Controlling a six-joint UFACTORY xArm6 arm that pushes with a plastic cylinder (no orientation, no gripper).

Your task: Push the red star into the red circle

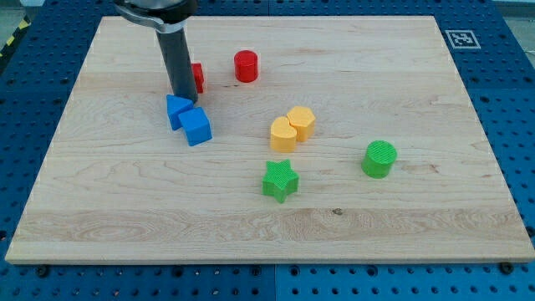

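While the dark rod is standing upright near the view's top left of the pale wooden board (pixel 401 209), my tip (pixel 184 96) is resting on the wood just at the view's left of the small red plastic star block (pixel 197 77), which the rod is partly hiding so that only its right side is showing. Whether the tip is actually touching the star, I cannot tell. The arm is carrying no pincer at all, only this rod, so there is nothing to open or close.

That placement is making sense for the task: the short red plastic cylinder, the red circle (pixel 246 65), is sitting a little to the view's right of the star and slightly higher, apart from it, so a push from the star's left side looks like the way to drive one into the other.

Just below the tip, two blue plastic blocks are crowding in: a blue wedge-like block (pixel 175 109) and a blue cube (pixel 196 127), touching each other.

Between the star and the circle the wood is lying bare. The two yellow blocks (pixel 292 128), the green star (pixel 280 181) and the green cylinder (pixel 379 158) are sitting well away towards the view's lower right. The board's top edge is running near the circle, so a push drifting upward is leaving little margin.
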